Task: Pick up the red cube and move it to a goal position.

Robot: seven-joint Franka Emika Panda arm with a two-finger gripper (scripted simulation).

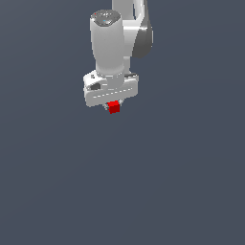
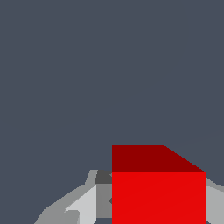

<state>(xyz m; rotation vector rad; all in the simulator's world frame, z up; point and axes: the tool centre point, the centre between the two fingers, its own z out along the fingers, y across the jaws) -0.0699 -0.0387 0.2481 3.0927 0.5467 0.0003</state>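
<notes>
The claw point(image 1: 114, 106) is clamped on the red cube point(image 1: 114, 107), which sits between its fingers point(image 2: 85, 203) directly under the white wrist body. In the wrist view the cube fills the space between the 2 pads. No goal marker shows. Likely risk: a shallow grip could let it slip out during a fast move.

You see 1 plain dark blue-grey surface point(image 1: 182, 182) filling both views, flat and uniform, with no edge or corner in frame. You can't tell whether it is a floor or a table, and whether anything rests on it.
</notes>
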